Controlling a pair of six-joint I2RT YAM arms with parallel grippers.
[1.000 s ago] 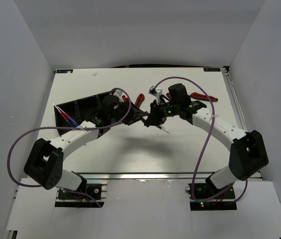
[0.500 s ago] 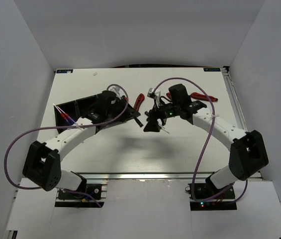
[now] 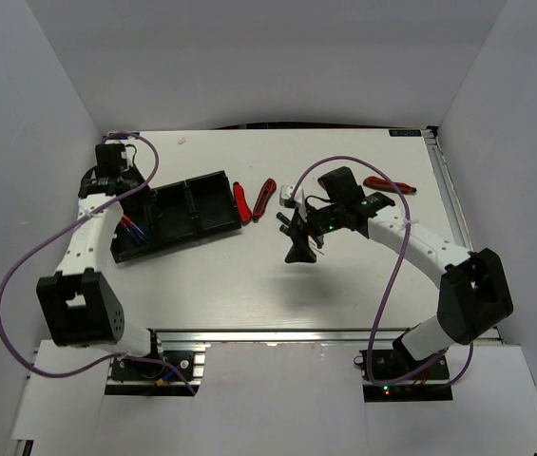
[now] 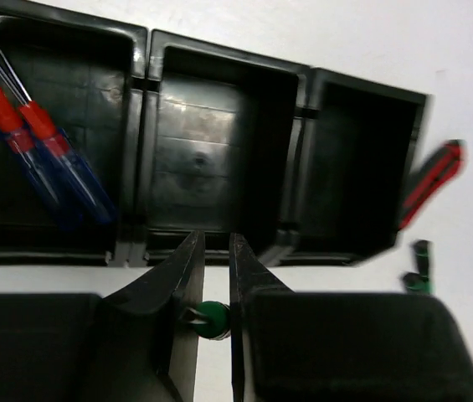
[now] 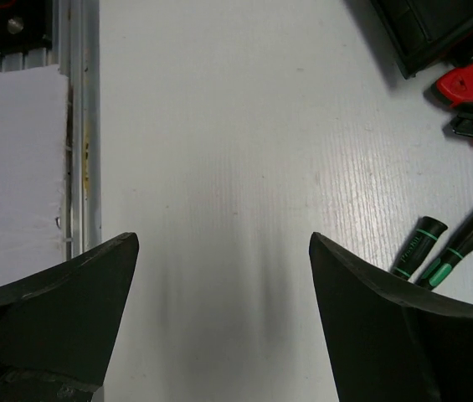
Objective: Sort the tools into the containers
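The black plastic tray with three box-like compartments (image 4: 140, 126) lies on the left part of the white bench (image 3: 220, 275). In its left end compartment, as the left wrist view shows it, two thin blue-handled screwdrivers with red collars (image 4: 48, 163) lie side by side, slanted across the floor.

The left hand (image 4: 215, 243) hangs above the tray's near rim, its tips pointing at the edge of the middle compartment. Its fingers (image 4: 187, 285) stand narrow, pinched on a screwdriver with a green end (image 4: 212, 319), seen end-on between them.

Just beside the tray's right end two red-and-black folding cutters (image 3: 240, 201) lie on the bench, close to each other but apart. A third red-and-black cutter (image 3: 390, 184) lies well apart, towards the far right.

Two more black-and-green screwdrivers (image 5: 462, 247) lie side by side on the bench, near the right hand (image 5: 223, 276). That hand hovers over bare bench near the middle, spread wide, with nothing between its fingers (image 5: 52, 293).
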